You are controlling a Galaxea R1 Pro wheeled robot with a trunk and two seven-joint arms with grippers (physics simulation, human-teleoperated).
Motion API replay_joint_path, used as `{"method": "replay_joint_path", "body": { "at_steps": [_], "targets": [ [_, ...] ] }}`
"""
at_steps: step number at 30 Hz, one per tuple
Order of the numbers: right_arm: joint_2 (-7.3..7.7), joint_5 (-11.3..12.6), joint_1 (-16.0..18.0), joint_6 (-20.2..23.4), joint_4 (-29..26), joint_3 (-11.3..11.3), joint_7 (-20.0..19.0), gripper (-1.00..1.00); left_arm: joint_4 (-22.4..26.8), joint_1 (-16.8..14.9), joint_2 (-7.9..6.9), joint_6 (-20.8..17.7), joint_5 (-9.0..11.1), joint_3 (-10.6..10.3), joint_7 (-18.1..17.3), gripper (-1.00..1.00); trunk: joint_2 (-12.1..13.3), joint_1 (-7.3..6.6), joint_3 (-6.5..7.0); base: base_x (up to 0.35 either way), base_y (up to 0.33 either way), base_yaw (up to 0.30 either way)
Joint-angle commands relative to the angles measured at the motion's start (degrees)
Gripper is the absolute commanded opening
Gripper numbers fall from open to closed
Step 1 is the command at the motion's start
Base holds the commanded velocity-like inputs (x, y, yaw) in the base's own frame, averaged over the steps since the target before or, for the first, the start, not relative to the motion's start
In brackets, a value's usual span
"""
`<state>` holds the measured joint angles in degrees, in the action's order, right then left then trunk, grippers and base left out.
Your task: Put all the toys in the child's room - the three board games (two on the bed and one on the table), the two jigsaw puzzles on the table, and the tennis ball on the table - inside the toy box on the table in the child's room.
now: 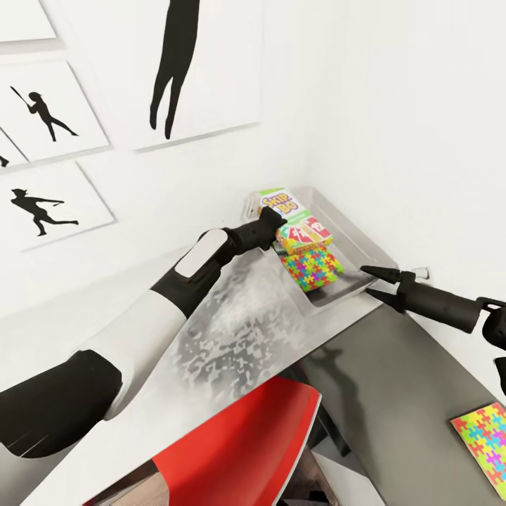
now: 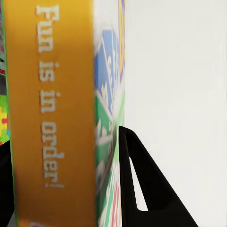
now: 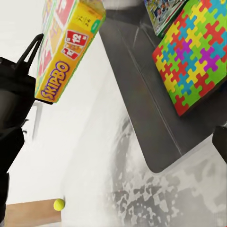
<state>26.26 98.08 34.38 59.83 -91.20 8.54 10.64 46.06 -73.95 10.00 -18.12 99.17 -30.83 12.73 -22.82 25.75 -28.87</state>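
The left gripper (image 1: pixel 275 223) is clamped on the SKIP-BO box (image 1: pixel 294 230), whose orange edge (image 2: pixel 52 113) reads "Fun is in order!" and "SKIPBO", holding it above the toy box (image 1: pixel 355 246) in the table's (image 1: pixel 232 330) wall corner. A jigsaw puzzle (image 1: pixel 311 268) lies inside; another (image 1: pixel 486 443) lies on the dark unit (image 1: pixel 393 393), the tennis ball (image 3: pixel 58 204) on the table's far end. The right gripper (image 1: pixel 372 282) hangs spread and empty beside the bin's near rim

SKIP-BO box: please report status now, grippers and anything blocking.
Left gripper shut on SKIP-BO box, held above toy box. Right gripper open, empty, beside the bin. One jigsaw puzzle already inside. Nothing blocking.
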Motion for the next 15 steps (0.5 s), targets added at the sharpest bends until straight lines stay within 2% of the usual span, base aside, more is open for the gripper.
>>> {"method": "replay_joint_path", "body": {
  "at_steps": [1, 4, 7, 15],
  "targets": [
    [1.14, 1.8, 0.1, 0.2, 0.0, 0.4, 0.0, 1.0, 0.1, 0.0, 0.0, 0.3, 0.5, -0.5, 0.4, -1.0, -0.1, 0.03, -0.16, 0.0, 0.0, 0.0],
    [3.07, 6.1, 0.1, 0.2, 0.0, 1.2, -0.7, 1.0, 0.2, 0.0, 0.0, 1.1, 0.5, -1.5, 0.4, -1.0, -0.1, 0.03, -0.37, 0.0, 0.0, 0.0],
    [3.7, 8.1, 0.1, 0.2, 0.0, 1.4, -0.9, 1.0, 0.2, 0.0, 0.0, 1.7, 0.6, -2.8, 0.4, -1.0, -0.1, 0.03, -0.6, 0.0, 0.0, 0.0],
    [4.0, 9.1, 0.1, 0.2, 0.0, 1.5, -1.0, 1.0, 0.4, 0.0, 0.0, 3.0, 0.7, -3.9, 0.4, -1.0, -0.1, 0.03, -1.31, 0.0, 0.0, 0.0]
  ]
}}
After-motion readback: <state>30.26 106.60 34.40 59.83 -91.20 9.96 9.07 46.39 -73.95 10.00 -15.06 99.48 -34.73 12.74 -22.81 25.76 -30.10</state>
